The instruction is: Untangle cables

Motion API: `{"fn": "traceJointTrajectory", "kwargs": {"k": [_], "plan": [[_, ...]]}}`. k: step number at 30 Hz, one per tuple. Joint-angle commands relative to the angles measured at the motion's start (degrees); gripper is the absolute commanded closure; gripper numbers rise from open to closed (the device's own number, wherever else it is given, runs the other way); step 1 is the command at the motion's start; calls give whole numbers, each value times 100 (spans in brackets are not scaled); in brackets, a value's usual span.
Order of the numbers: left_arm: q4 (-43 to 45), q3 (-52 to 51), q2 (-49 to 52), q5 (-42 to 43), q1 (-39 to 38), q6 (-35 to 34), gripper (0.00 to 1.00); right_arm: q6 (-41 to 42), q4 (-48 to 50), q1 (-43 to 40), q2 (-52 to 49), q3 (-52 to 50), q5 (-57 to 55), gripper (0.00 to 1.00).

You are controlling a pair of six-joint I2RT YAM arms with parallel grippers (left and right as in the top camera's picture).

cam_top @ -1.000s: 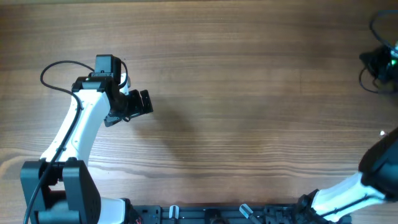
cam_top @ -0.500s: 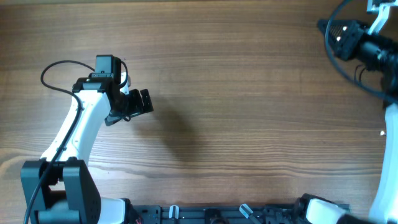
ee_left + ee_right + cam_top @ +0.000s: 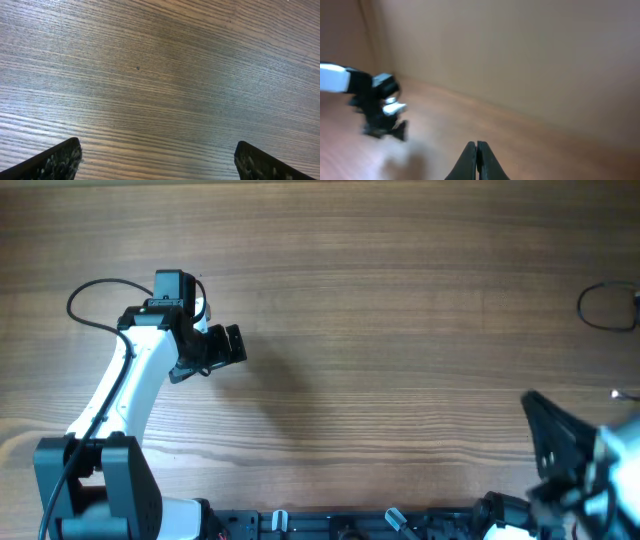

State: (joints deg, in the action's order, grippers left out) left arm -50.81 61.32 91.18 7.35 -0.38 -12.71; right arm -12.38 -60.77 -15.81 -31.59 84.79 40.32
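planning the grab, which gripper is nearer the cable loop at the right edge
Right. The right gripper is close by the cable loop; the left gripper is far across the table.

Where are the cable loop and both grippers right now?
cable loop [image 3: 580, 306]: overhead view, left bend of the thin dark loop near the picture's right edge.
left gripper [image 3: 237, 345]: overhead view, midway between its open fingertips.
right gripper [image 3: 477, 145]: right wrist view, where its closed fingertips meet.

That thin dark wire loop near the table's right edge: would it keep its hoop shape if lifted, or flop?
Probably flop: the thin dark wire loop is slender and lies in a loose, uneven oval, so it would likely sag. It looks light; a push would probably slide or deform it on the smooth wooden table.
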Motion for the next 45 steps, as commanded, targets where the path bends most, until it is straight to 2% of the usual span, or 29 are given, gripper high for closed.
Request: {"fn": "traceJointTrajectory", "kwargs": {"k": [1,4,7,9,12,16,18,21,24,25,28,31,33,35,39,40,41,45], "plan": [[-7,-37,-129,50,-15,103,0,-673,570,26,535,-13,101,94],[24,-37,-129,50,-15,291,0,-409,1078,70,916,-9,474,95],[66,-37,-129,48,-15,337,0,-417,894,361,1143,-9,428,95],[87,-37,-129,46,-15,356,0,-470,494,710,1252,68,-129,92],[118,-37,-129,48,-11,358,0,-1283,-675,1202,1401,365,-1014,80],[190,-37,-129,48,-11,356,0,-1263,-1587,1517,1526,820,-1982,84],[197,-37,-129,48,-11,356,0,-1091,-1659,1565,1585,1067,-2433,86],[195,-37,-129,50,-11,354,0,-492,-872,1563,1609,1561,-2424,85],[192,-37,-129,50,-11,352,0,-498,717,1563,1609,2061,-2393,77],[192,-37,-129,50,-11,352,0,-494,1137,1563,1609,2087,-2387,75],[195,-37,-129,55,-11,330,0,-481,2341,1563,1609,1851,-2468,58],[175,-37,-129,74,-11,330,0,-90,3445,1563,1609,1478,-3086,56],[155,-37,-129,74,-11,330,0,57,3685,1563,1609,1178,-3563,55],[153,-37,-129,74,-11,330,0,219,3462,1563,1609,778,-3628,54],[142,-37,-129,74,-11,332,0,656,3335,1563,1609,-656,-3517,53],[111,-37,-129,72,-11,332,0,772,3427,1563,1609,-1082,-3436,49],[85,-37,-129,72,-11,332,0,1021,3580,1563,1609,-1609,-3324,0],[83,-37,-129,70,-11,334,0,1810,4317,1563,1609,-3353,-2629,0]]}}
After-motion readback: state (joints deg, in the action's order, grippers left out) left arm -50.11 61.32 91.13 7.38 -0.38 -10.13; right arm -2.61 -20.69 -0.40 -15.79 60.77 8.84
